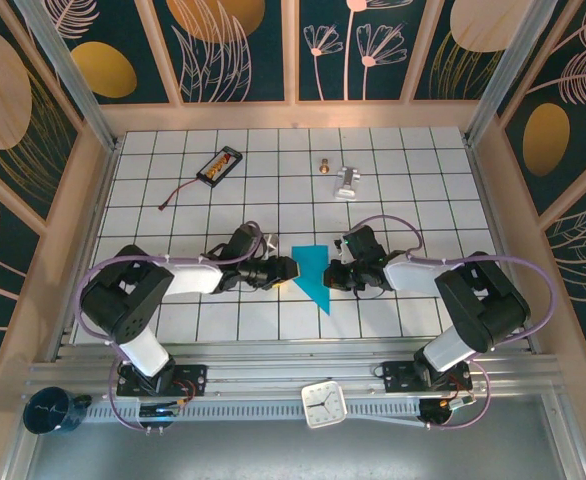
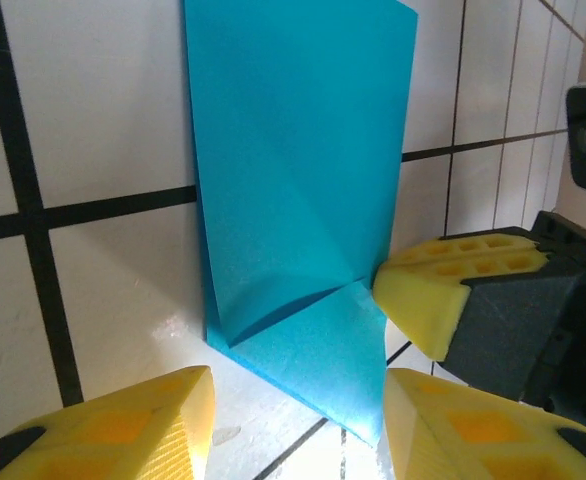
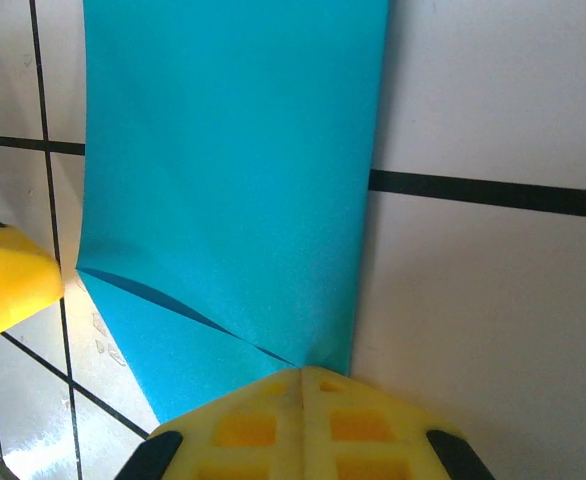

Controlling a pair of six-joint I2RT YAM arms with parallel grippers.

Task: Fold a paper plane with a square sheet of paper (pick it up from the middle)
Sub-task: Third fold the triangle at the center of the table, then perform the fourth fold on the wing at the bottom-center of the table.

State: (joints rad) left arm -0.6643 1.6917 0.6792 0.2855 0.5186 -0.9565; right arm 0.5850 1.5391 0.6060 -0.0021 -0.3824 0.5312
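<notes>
Yellow foam pads [image 2: 123,430] low in the left wrist view, belonging to the left fingers [image 1: 287,272], parted to a middling gap and gripping nothing. Between and just beyond them, the pointed near end of the teal-blue sheet of paper [image 2: 303,180], flat on the white grid-tiled counter [image 1: 423,160]. Across the sheet, the right fingers [image 3: 303,420] pressed together into one yellow tip, touching the paper's right edge just where a diagonal flap meets the straight side. Cannot tell whether pinning the edge down or only resting against it.

Seen from above: sheet midway between the two arms, near the middle of the counter. Left fingers just beside its left edge, right fingers at its right edge, both about equally near. Long axis running far to near, square-cut end away from the arm bases, slanted end tapering to a point toward them.

Look of the paper: plain matte teal, thin, longer than wide, seemingly folded over on itself. One corner turned along a diagonal crease, that flap lifting slightly over a dark line of shadow. Not yet a dart shape; judged an early fold, with more creasing to come.

Farther back, well apart: black battery pack [image 1: 220,166] with a lead, and a small silver metal piece [image 1: 348,182].
</notes>
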